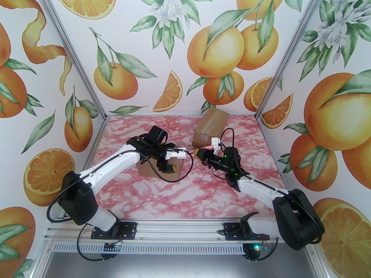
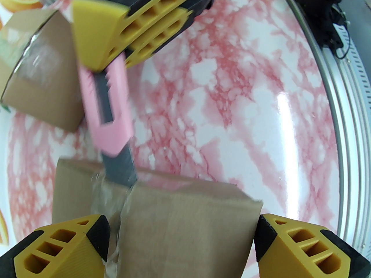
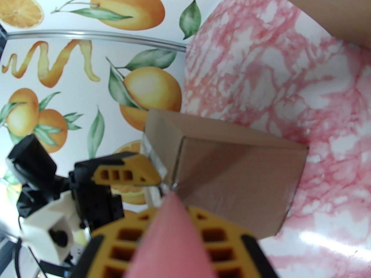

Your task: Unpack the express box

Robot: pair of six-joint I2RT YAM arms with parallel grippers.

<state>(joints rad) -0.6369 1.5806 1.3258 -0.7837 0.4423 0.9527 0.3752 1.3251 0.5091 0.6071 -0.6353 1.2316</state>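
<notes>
The left hand (image 2: 181, 237), spread apart, brackets the express box (image 2: 188, 210) while the right hand (image 1: 199, 152), clamped on the pink knife (image 2: 107, 111), applies the blade to the tape seam (image 2: 116, 195); opening and emptying are not yet done.

Your L arm (image 1: 116, 161) reaches fwd, elbow bent, wrist tipped down, left hand (image 2: 182, 236) spread wide. Your R arm (image 1: 255, 185) angles inward, right hand (image 1: 201, 153) clamped on a pink cutter (image 2: 105, 103). Hands sit near each other.
</notes>
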